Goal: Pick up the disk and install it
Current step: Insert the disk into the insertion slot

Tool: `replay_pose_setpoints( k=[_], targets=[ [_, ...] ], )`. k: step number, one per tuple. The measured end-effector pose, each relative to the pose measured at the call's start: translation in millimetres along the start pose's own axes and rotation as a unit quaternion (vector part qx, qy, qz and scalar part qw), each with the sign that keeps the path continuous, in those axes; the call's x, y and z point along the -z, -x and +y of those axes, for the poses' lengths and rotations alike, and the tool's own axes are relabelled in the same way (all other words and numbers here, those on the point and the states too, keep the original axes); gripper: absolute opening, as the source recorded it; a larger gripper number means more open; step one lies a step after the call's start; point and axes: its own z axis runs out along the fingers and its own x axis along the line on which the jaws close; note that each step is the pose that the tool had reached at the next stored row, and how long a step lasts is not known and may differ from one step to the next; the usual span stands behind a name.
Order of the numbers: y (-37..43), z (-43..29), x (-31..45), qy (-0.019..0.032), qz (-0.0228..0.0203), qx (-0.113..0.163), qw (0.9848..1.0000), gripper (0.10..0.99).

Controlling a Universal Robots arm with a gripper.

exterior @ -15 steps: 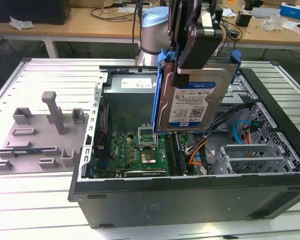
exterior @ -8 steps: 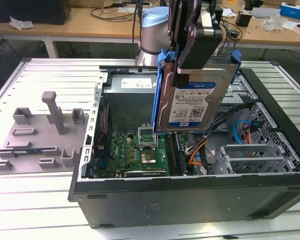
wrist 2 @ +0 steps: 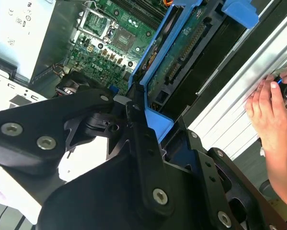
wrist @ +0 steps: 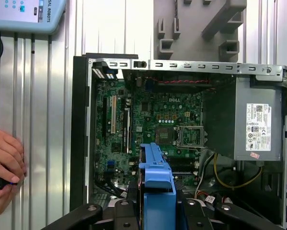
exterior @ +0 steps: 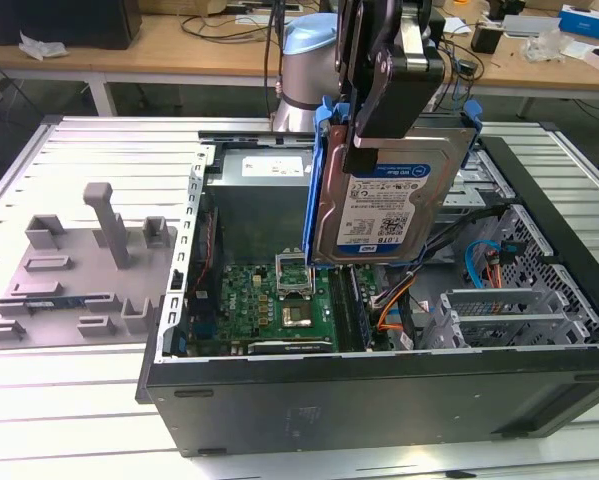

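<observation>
I'm holding the disk upright above the open computer case, over its motherboard. The gripper is clamping its blue-framed upper edge, fingers about half open. I'm judging it stiff, dense and shock-sensitive, so I'm favouring the rigid edges over the label face.

disk: one
gripper: one
case: one
motherboard: one
power supply: one
grey fixture: one
hand: one, in the second wrist view
</observation>
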Motion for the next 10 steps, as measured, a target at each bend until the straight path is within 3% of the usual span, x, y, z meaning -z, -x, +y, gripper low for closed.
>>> replay_pose_setpoints(
  k=[10],
  targets=[
    [0.0,0.0,0.0,0.0,0.0,-0.001,1.0,0.369]
  ],
)
